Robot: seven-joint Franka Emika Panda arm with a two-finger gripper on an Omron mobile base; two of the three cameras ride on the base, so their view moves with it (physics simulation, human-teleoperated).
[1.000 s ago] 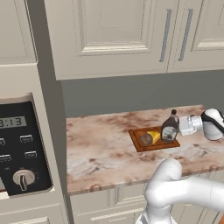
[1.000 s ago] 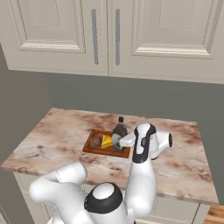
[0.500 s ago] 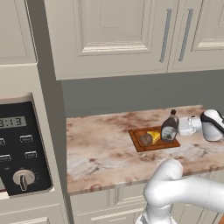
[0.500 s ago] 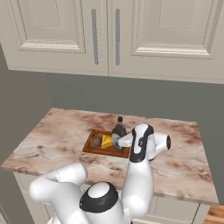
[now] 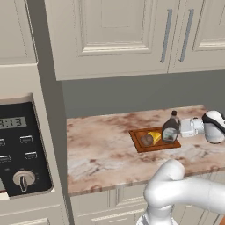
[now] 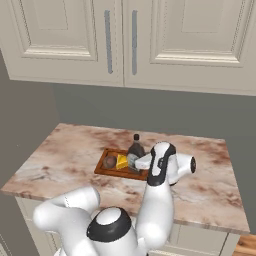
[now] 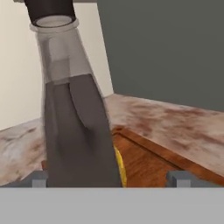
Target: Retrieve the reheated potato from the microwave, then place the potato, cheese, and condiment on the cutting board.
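The cutting board lies on the marble counter with the potato and the cheese on it. At the board's right end the condiment bottle stands upright. My gripper reaches in from the right, level with the bottle's body, and is open. In the hand view the bottle sits between my widely spread fingertips, close to the left one, with the cheese and the board behind it. From the right base I see the bottle, cheese, potato and gripper.
The microwave's black control panel, with display, buttons and knob, stands at the left beyond the counter's end. Cream wall cabinets hang above the counter. My own white arm rises in front of the counter's edge.
The hand and the bottle have sunk very slightly toward the board. Potato and cheese have not moved.
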